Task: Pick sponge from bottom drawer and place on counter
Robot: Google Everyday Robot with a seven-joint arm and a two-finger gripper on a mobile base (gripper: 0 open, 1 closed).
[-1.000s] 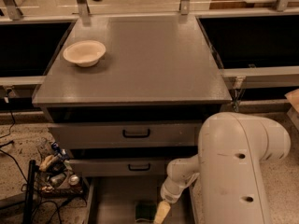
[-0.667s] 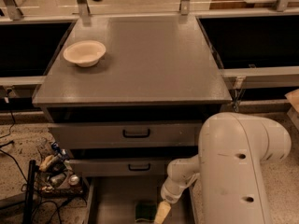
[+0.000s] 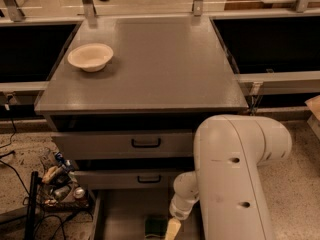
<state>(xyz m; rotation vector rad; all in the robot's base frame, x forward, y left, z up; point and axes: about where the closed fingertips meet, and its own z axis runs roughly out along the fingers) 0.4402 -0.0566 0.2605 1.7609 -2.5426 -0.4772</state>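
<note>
The bottom drawer [image 3: 122, 211] is pulled open at the bottom of the view, its grey floor showing. The sponge [image 3: 155, 227], dark green face up, lies on the drawer floor at the frame's lower edge. My gripper [image 3: 172, 230] reaches down into the drawer right beside the sponge; its white wrist shows above its yellowish tip, cut off by the frame edge. The white arm [image 3: 235, 179] fills the lower right. The counter [image 3: 150, 64] is the broad grey top of the cabinet.
A cream bowl [image 3: 90, 57] sits on the counter's left side. Two upper drawers with black handles [image 3: 146, 143] are closed. A rack with small clutter [image 3: 59, 184] and cables stands on the floor to the left. Black bins flank the cabinet.
</note>
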